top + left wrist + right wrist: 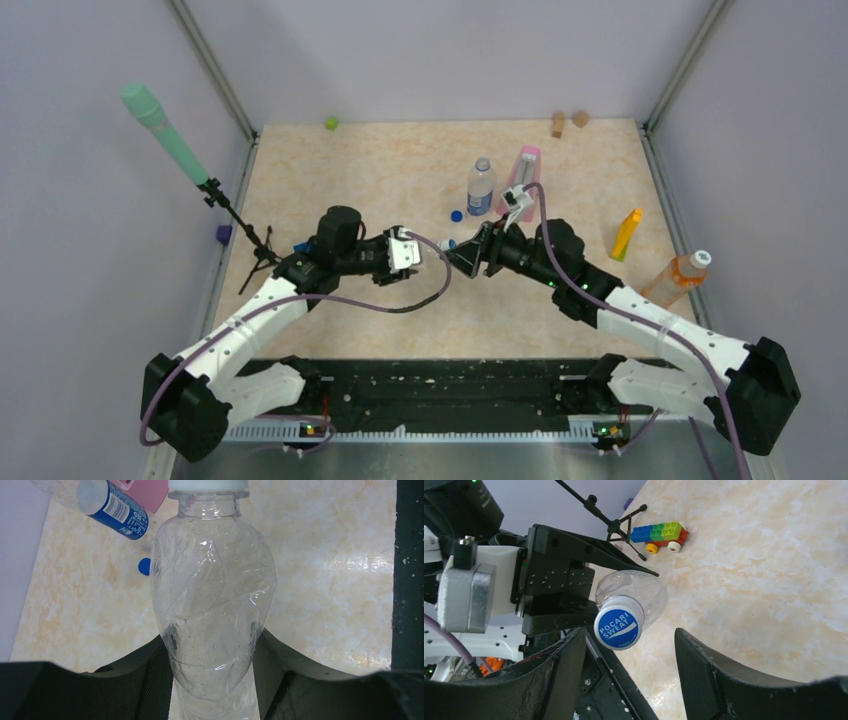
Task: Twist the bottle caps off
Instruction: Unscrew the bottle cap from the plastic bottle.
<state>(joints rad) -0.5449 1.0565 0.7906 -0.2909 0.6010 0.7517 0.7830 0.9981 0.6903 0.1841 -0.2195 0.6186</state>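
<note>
L fingers (145,685) clamp clear bottle (212,590) low on body, R fingers (719,680) open w/ cap (619,625) between, no contact; risk: soft wall buckles/slips in L grip once R torques.

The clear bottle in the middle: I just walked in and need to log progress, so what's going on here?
The left gripper clamps the clear bottle, its cap pointing at the right gripper, whose open jaws flank that cap without gripping it. A loose blue cap lies on the table beside the blue-labelled bottle; the orange bottle has its white cap on.
</note>
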